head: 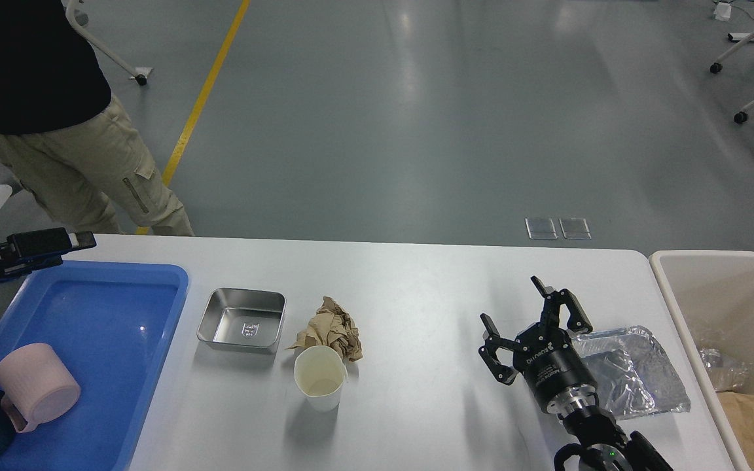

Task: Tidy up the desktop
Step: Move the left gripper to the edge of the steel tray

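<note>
While the right hand (526, 313) hovers spread over the white surface (416, 288) nr its right edge, grey floor (416, 118) lies beyond; left hand (56, 242) unclear.

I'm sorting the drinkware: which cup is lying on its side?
The pink mug in the blue tray lies tipped over, handle toward the tray's floor. The white paper cup on the desktop stands upright, mouth open upward.
</note>
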### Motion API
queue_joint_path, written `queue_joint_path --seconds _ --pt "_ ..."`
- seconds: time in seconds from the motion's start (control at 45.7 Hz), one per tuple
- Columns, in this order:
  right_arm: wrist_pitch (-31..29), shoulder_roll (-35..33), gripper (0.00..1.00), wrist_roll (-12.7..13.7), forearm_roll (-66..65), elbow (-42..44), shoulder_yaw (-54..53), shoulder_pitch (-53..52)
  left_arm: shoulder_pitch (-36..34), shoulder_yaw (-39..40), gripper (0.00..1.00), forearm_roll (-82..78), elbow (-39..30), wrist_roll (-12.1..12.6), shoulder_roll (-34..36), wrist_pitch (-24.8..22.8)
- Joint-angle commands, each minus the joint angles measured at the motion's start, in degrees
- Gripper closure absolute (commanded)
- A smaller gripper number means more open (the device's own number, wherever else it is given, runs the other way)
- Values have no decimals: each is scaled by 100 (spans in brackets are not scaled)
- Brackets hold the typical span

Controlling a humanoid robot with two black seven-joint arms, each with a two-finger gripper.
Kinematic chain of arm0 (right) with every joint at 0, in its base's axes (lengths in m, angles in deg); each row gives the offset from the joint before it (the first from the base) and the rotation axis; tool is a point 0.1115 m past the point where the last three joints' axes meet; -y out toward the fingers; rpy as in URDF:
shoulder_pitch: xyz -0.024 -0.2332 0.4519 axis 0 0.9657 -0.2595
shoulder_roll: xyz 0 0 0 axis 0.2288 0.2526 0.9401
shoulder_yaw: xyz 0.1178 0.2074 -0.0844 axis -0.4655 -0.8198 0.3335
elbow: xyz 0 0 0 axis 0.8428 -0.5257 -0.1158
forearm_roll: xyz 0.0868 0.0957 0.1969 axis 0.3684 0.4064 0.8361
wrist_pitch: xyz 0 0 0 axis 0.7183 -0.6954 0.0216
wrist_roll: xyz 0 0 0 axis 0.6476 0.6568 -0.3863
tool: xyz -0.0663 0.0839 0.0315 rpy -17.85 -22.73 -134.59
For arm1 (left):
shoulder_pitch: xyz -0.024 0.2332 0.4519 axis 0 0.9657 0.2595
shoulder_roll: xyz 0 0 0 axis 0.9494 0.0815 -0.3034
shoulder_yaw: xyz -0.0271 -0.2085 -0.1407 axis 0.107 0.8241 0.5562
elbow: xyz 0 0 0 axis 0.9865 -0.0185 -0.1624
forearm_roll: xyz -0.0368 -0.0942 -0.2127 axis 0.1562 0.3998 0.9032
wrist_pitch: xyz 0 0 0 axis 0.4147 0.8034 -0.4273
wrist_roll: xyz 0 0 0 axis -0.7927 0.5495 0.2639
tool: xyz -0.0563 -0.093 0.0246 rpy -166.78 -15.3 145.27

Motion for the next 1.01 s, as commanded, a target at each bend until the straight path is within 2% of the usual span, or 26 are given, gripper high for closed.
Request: queue_joint_path --seconds 0.0,0.219,0.46,0.613,0.744,0.985 --pt "1 -9 0 0 0 0 3 0 -22 13 10 490 -45 356 23 -91" --pt "1 -18 0 9 0 0 3 -9 13 -22 8 666 -766 392 76 -65" --pt "1 -35 0 0 0 0 -5 8 -13 -470 7 -176 -723 453 -249 -65" --pt "1 8 0 0 0 8 -5 0 -22 -523 7 -784 -12 462 -951 -65" --pt "1 17 0 0 -9 17 -5 8 -48 -611 7 -889 762 602 -1742 -65" --pt "1 17 0 0 0 0 -5 8 -198 -1050 7 -1092 1861 515 -2955 -65"
